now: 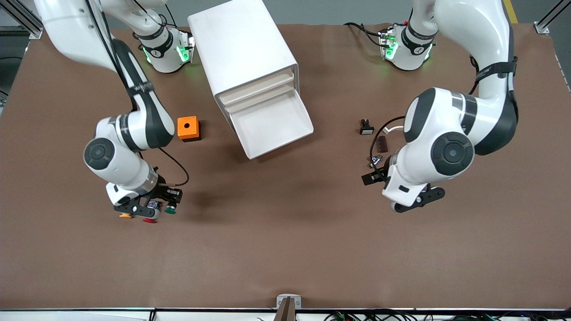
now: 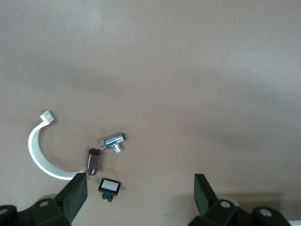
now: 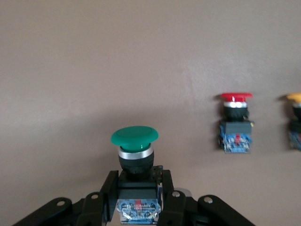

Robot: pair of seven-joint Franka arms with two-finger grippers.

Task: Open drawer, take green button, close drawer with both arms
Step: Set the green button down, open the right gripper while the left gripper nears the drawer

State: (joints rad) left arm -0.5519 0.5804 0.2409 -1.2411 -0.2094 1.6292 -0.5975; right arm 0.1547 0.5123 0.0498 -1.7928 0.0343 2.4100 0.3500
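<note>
Drawer (image 1: 273,126) stands pulled out of the white cabinet (image 1: 243,49), its tray bare. Right gripper (image 1: 157,204) is low over the table toward the right arm's end, fingers clamped on the green button (image 3: 135,149), beside the red button (image 3: 235,121) and yellow-orange button (image 3: 295,120). Left gripper (image 2: 140,193) hangs with fingers apart over small parts, a white curved clip (image 2: 40,148) among them.

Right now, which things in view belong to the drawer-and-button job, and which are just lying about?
Job:
open drawer
green button, shut in the right pincer
left pincer, open, moving

Lying about:
red button
yellow-orange button
orange box
white clip
chrome fitting
</note>
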